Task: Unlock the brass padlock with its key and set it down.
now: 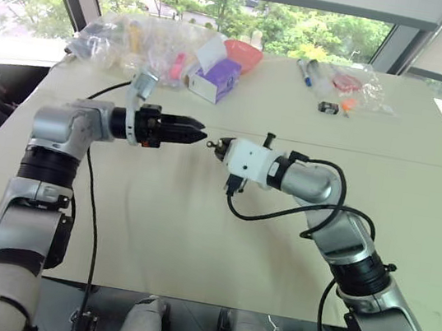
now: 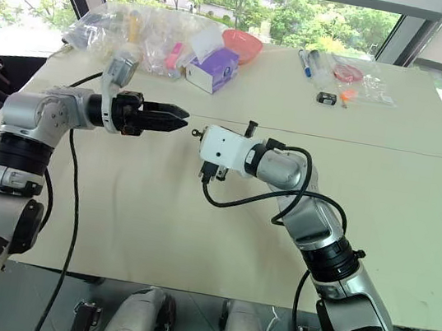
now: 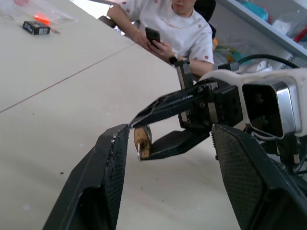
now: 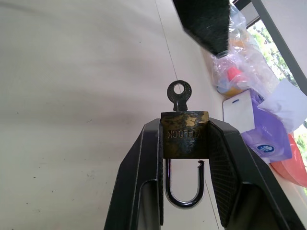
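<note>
One word of raised lettering, seen upside down and partly worn, reads roughly "PADLOCK" on the brass padlock (image 4: 184, 134), which sits clamped between the fingers of the right tool (image 4: 184, 158). Its silvery shackle hangs back between those fingers with one end sprung free, and the key (image 4: 179, 93) sticks out of the body beyond the fingertips. The left tool (image 1: 195, 134) points level toward it, just apart from the key, fingers spread and gripping nothing. Both tools hover above the pale surface (image 1: 194, 236).
</note>
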